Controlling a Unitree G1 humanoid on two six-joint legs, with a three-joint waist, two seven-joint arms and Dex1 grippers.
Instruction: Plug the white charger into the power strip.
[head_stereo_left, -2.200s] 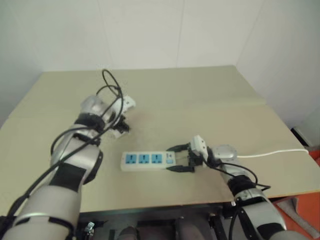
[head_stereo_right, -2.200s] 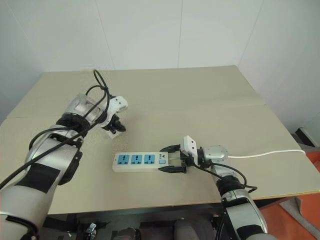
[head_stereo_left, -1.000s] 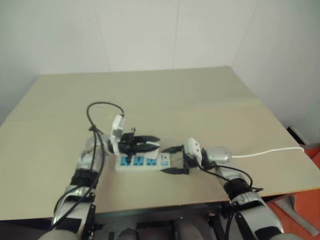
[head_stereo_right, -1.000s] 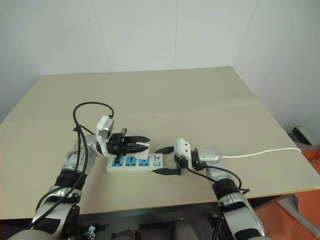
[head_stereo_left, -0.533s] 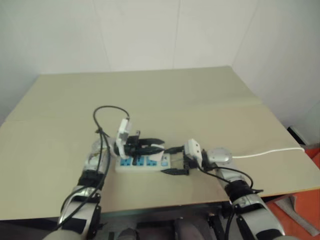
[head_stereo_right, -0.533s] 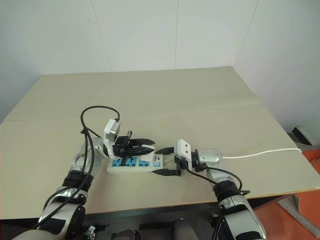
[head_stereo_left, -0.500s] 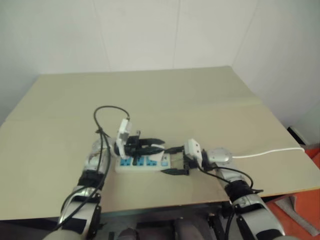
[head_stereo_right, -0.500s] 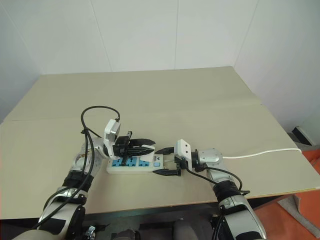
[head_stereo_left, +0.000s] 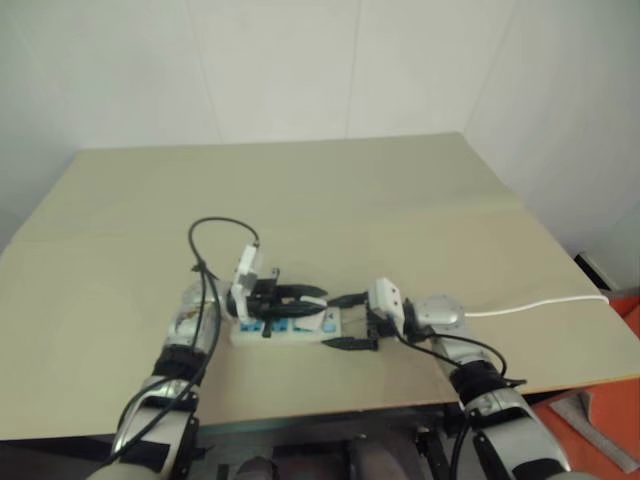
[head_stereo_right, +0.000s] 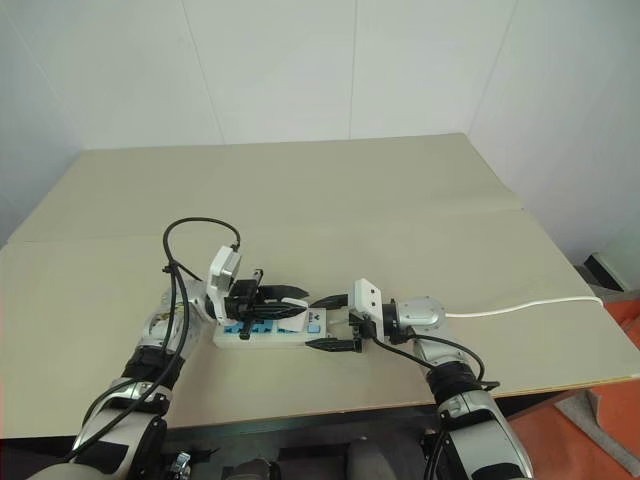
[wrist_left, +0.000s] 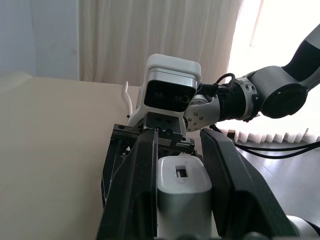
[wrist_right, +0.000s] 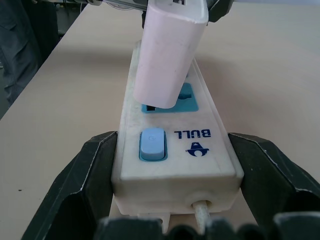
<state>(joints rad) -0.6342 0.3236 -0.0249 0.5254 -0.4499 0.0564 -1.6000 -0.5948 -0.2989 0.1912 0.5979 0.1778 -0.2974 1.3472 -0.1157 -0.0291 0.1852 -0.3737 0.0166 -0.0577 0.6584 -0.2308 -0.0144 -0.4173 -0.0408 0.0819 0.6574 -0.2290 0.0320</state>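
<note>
1. Holding the white charger (wrist_right: 170, 52), our left gripper (head_stereo_right: 290, 297) is clamped on its sides, with the block poised over the socket of the power strip (head_stereo_right: 265, 332) nearest the switch; from the right wrist view it sits tilted, its lower end at the blue socket face, and we cannot tell whether the prongs have entered.
2. Our right gripper (head_stereo_right: 333, 320) stands wide around the switch end of the strip, one finger at each long side, apparently bracing it; the strip lies on the tan surface (head_stereo_right: 400, 210) at about 6 o'clock of its middle, with the thin cord (head_stereo_right: 520, 305) running off toward 3 o'clock.
3. We judge the charger light, stiff and smooth, so it may slip or rock between the fingers; gripping its flat sides low down seems best, leaving the prong end free.
4. We judge the strip light enough to slide when pushed, hence the brace at its end.
5. No containers are present; the three sockets are the only receptacles, and the other two look empty.
</note>
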